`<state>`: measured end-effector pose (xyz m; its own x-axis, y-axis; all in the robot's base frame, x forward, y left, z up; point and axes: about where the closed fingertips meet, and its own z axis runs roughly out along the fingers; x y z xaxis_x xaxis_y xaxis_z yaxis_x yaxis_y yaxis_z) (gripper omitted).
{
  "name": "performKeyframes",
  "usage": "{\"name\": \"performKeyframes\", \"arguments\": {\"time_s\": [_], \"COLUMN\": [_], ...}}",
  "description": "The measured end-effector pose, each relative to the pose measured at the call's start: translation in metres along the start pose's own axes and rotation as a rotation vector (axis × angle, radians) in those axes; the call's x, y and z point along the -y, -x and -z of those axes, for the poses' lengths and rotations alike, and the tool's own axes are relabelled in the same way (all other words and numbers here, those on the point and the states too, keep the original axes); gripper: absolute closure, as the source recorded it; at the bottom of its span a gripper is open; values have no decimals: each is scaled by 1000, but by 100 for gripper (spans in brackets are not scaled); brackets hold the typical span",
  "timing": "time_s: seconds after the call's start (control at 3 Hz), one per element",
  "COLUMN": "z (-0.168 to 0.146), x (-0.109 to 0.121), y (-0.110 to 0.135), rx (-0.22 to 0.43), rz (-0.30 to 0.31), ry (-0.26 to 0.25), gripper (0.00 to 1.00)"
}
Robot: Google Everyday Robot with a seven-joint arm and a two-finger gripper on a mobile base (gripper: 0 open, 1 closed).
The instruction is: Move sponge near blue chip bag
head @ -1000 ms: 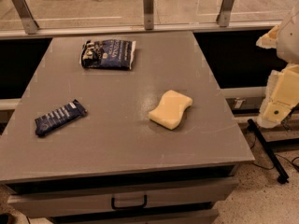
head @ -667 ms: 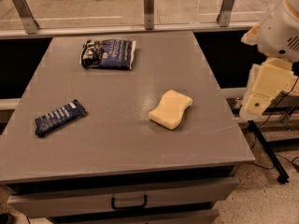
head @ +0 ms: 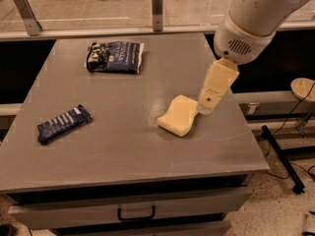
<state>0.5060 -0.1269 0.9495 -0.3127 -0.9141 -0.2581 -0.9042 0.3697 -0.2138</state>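
Note:
The pale yellow sponge (head: pixel 178 115) lies on the grey table (head: pixel 123 146), right of centre. The blue chip bag (head: pixel 115 56) lies flat near the table's far edge, left of centre, well apart from the sponge. My gripper (head: pixel 206 106) hangs from the white arm at the upper right. Its cream fingers point down and their tips sit just right of the sponge's right end, well above it. It holds nothing that I can see.
A narrow dark blue bar packet with white stripes (head: pixel 64 124) lies near the table's left edge. A drawer with a handle (head: pixel 136 213) is below the tabletop. Metal rail posts (head: pixel 157 2) stand behind the table. Cables and a stand (head: pixel 283 156) lie on the floor at right.
The arm has swung in from the right, off the table's side, to above the table. The gripper now hangs well above the level of the sponge's right end. Sponge, bag and packet lie as before.

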Motion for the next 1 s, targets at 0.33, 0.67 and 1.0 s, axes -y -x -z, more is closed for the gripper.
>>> {"name": "performKeyframes", "arguments": {"time_s": [0.33, 0.67, 1.0], "z": [-30, -72, -103], "x": [-14, -33, -48], "y": [10, 16, 29], "rx": [5, 25, 66], "rz": [-107, -146, -134], "ry": [-29, -4, 49], "gripper": [0, 0, 0]}}
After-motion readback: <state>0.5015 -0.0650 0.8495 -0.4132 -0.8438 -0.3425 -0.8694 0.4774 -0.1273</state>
